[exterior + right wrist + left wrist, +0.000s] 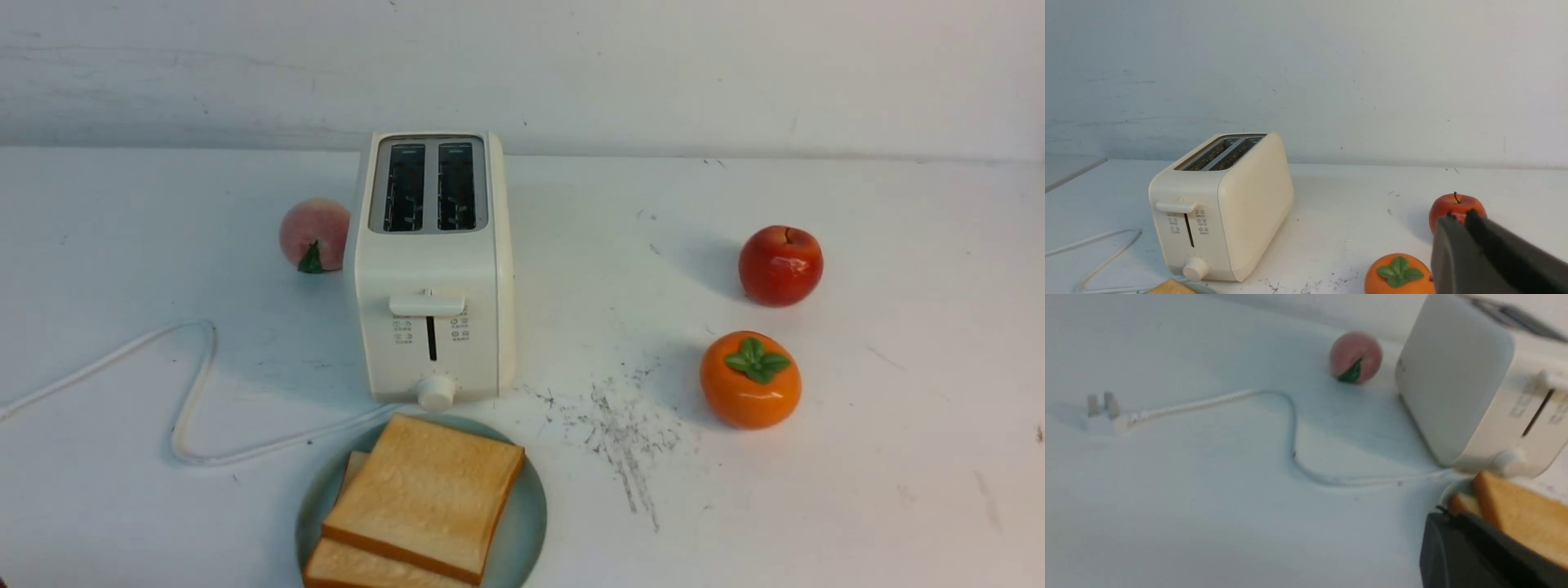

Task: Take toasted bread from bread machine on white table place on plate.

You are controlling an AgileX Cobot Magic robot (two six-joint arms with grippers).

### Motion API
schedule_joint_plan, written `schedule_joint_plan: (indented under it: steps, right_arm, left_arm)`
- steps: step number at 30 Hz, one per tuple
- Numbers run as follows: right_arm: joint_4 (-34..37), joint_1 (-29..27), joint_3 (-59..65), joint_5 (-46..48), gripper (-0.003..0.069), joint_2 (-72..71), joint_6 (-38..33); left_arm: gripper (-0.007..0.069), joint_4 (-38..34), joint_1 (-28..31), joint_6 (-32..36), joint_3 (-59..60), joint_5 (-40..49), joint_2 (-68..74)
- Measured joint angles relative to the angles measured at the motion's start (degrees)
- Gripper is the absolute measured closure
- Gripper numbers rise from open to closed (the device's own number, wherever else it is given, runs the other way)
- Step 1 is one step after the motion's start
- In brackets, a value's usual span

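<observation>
The left gripper (1457,535) is seen in its wrist view as a dark pair of fingers pressed together with nothing between them, hanging just beside the plate (522,514). The right gripper (1461,228) is likewise closed and empty, hanging near the red apple (1453,206) and the orange persimmon (1398,273).

The toasted bread (429,494) is found on the plate, in front of the bread machine (433,269): one slice lies flat, and the second rests across it, partly overlapping and slightly tilted. The upper slice is turned so that one corner points toward the toaster's knob; being square, it has no marked long axis.

Both slots of the bread machine appear empty, so the task is judged complete or nearly so. The slices are judged light, fairly stiff yet crumbly, with dry faces that give good friction; were a slice to be shifted, a gentle pinch across its thickness at a crust edge would be advised.

A peach (314,234) stands on the white table (898,457) beside the toaster.
</observation>
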Motion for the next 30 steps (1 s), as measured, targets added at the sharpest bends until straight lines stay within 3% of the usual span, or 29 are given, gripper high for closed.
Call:
schedule_joint_plan:
  steps: [5, 30]
  right_arm:
    - [0.0, 0.0, 0.0, 0.0, 0.0615, -0.1, 0.0]
    - [-0.2, 0.0, 0.1, 0.0, 0.0575, -0.1, 0.1]
  left_arm:
    - [0.061, 0.2, -0.4, 0.2, 1.5, 4.3, 0.0]
    - [0.0592, 0.3, -0.4, 0.2, 1.5, 4.6, 0.0]
